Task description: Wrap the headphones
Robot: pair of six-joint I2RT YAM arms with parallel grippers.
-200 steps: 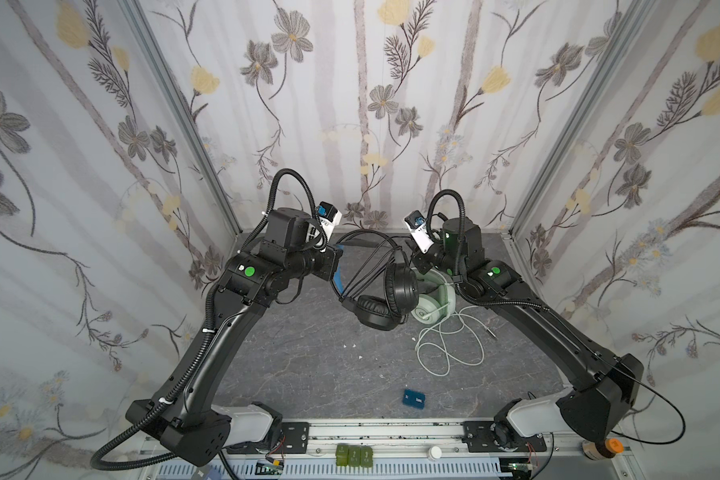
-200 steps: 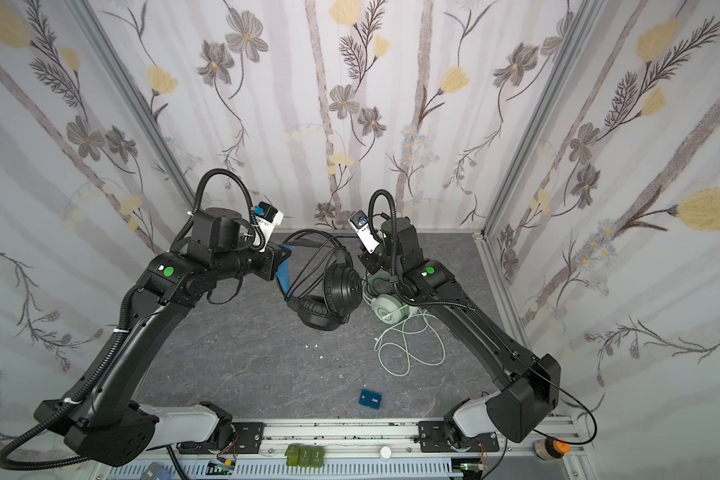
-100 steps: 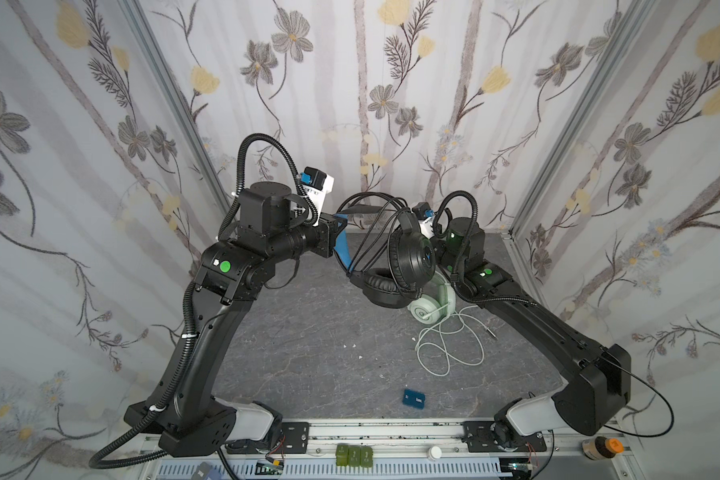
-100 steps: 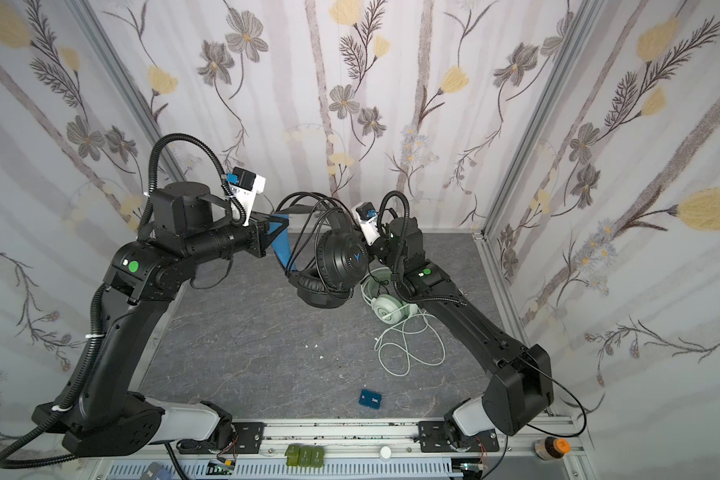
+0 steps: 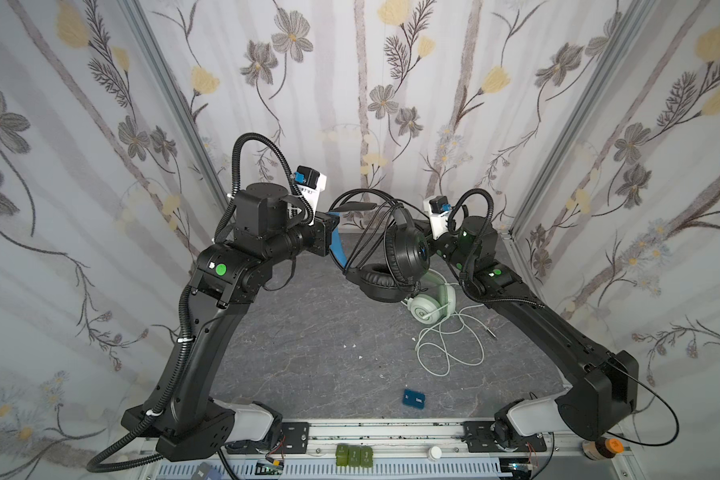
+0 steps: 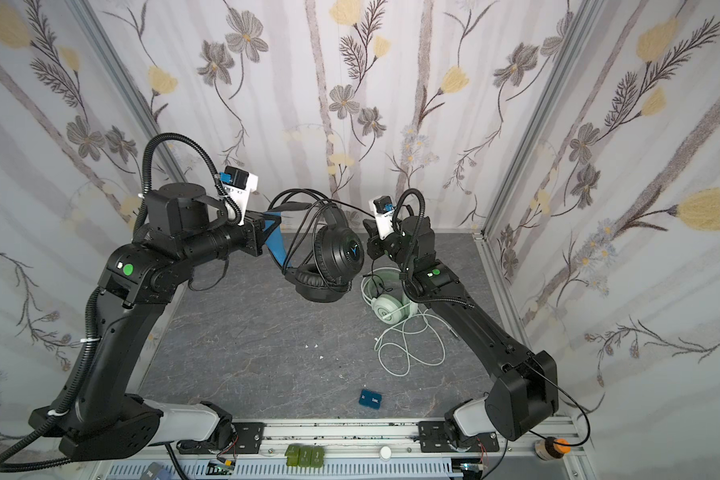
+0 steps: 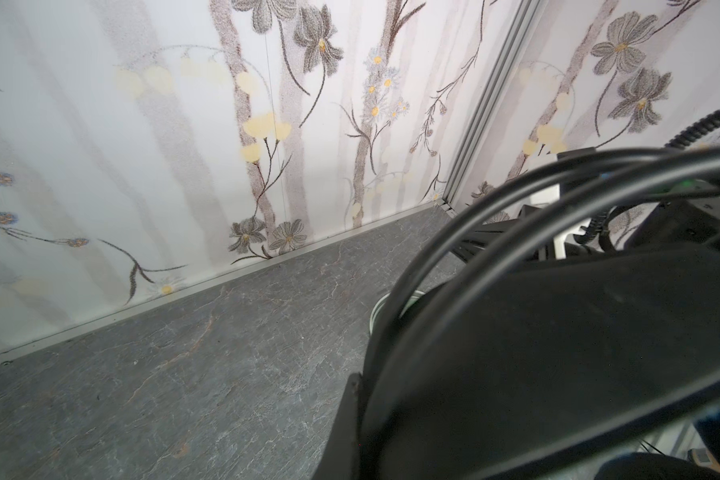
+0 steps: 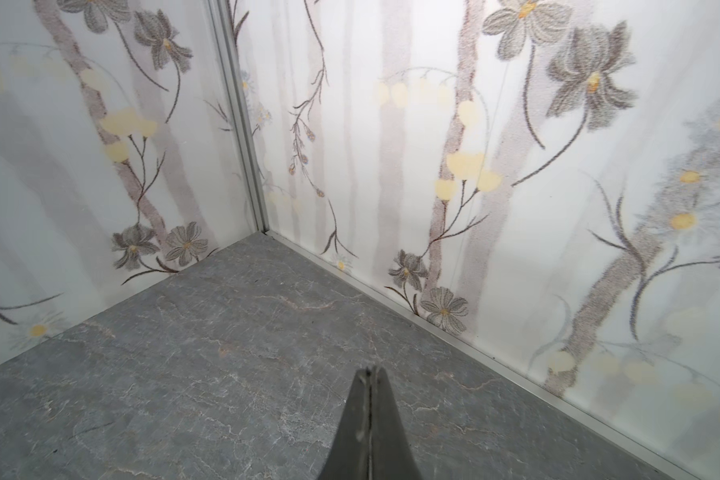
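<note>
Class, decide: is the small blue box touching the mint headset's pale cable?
Apart: both top views show bare table between the blue box and the pale cable.

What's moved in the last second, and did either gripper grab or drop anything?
The left gripper lifted the black headset higher, still clamped on its blue band, and the earcups swung round as they rose. The right gripper closed its jaws. Nothing shows between its tips. The mint headset and the blue box stayed put.
</note>
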